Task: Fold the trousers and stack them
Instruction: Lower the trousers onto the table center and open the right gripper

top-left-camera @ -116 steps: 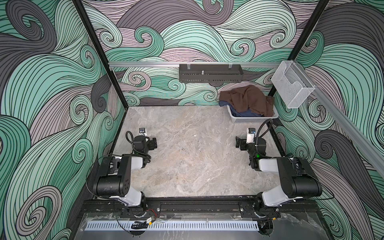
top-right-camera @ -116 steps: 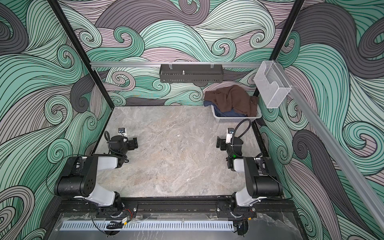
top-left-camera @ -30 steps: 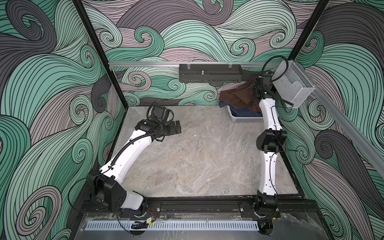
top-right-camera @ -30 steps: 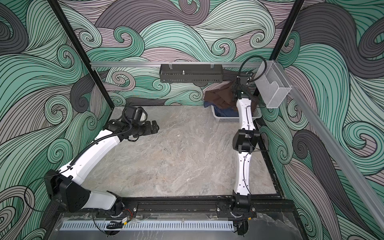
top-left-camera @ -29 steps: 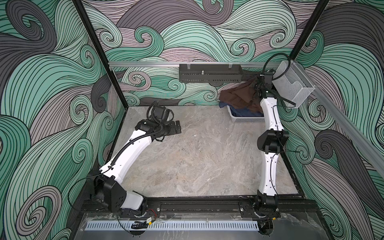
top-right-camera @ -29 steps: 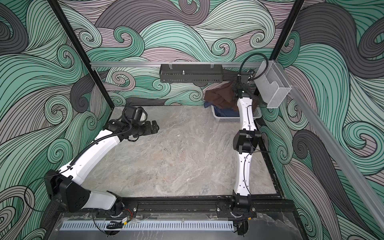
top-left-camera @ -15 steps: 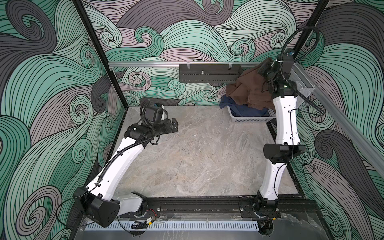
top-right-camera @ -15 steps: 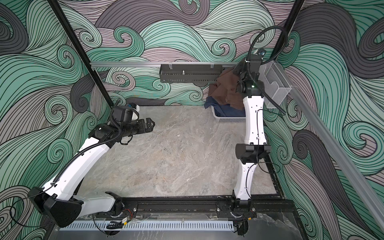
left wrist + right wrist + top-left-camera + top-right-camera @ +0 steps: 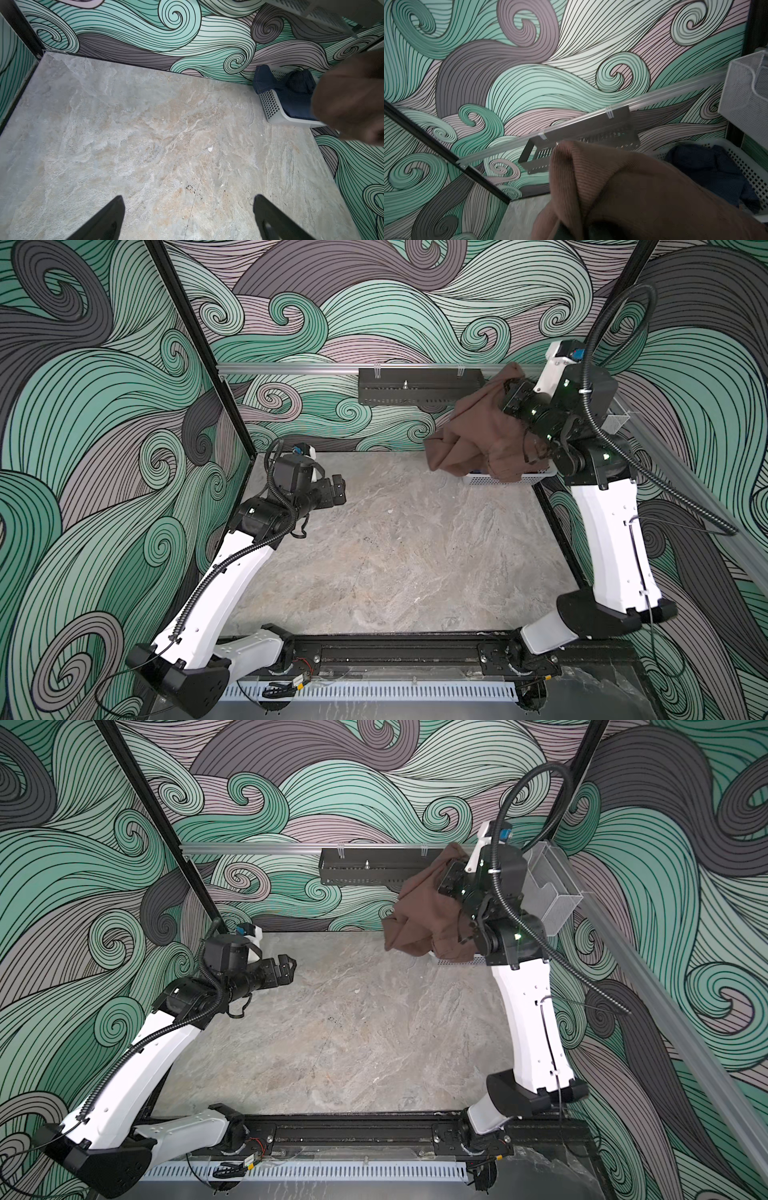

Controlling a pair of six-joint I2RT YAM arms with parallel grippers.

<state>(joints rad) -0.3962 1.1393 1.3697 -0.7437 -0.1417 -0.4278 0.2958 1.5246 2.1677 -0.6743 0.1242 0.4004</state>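
The marble-look tabletop (image 9: 395, 564) is lying bare from 6 o'clock up through centre. At about 10 o'clock the left gripper (image 9: 338, 489) is hovering above the table, jaws spread wide with nothing between them, pointing toward 3 o'clock. Farther back, near 1 o'clock, the right gripper (image 9: 448, 874) is pinching an upper fold of the brown trousers (image 9: 478, 435), jaws pressed almost together on the cloth and raised high. The garment is hanging in a bunched drape, its lower end overlapping the white perforated basket (image 9: 473, 480); cannot tell whether it is clearing the rim. A navy garment (image 9: 291, 97) is sitting in that basket. Judging the step as drawing the trousers out to the table: doing it well is going to need a lift until the tail is clear of the rim, watching that the navy piece is not snagging, then a carry toward centre, where the open left jaws can be taking a second edge. At 12 o'clock a black slotted rack (image 9: 415, 391) is hanging on the wall rail. No brand, label or writing is reading clearly.
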